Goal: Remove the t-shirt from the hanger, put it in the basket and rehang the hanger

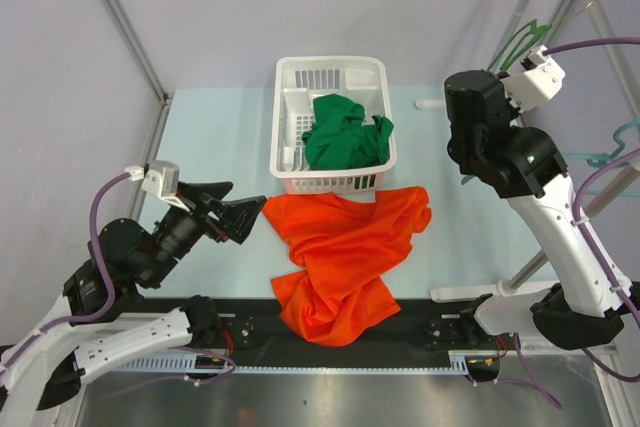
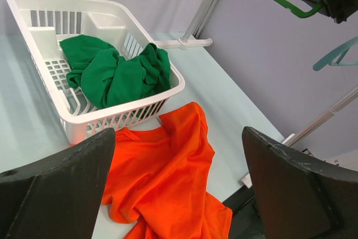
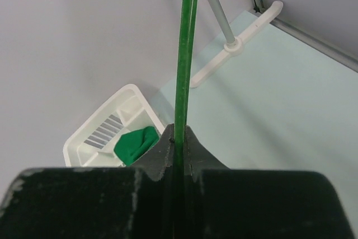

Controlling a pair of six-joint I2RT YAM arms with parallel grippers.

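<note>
The orange t-shirt (image 1: 345, 262) lies crumpled on the table in front of the basket, off any hanger; it also shows in the left wrist view (image 2: 168, 177). My right gripper (image 1: 522, 59) is raised at the far right and shut on a bare green hanger (image 1: 512, 45). In the right wrist view the hanger's thin bar (image 3: 184, 54) runs up from between the closed jaws of the gripper (image 3: 179, 138). My left gripper (image 1: 245, 217) is open and empty just left of the shirt, which lies between and beyond its fingers (image 2: 61, 188).
A white basket (image 1: 286, 97) at the back centre holds a green garment (image 1: 345, 132). A metal rack with a white foot (image 3: 235, 48) stands at the right. A teal hanger (image 1: 610, 152) hangs on it. Frame poles stand at the left wall.
</note>
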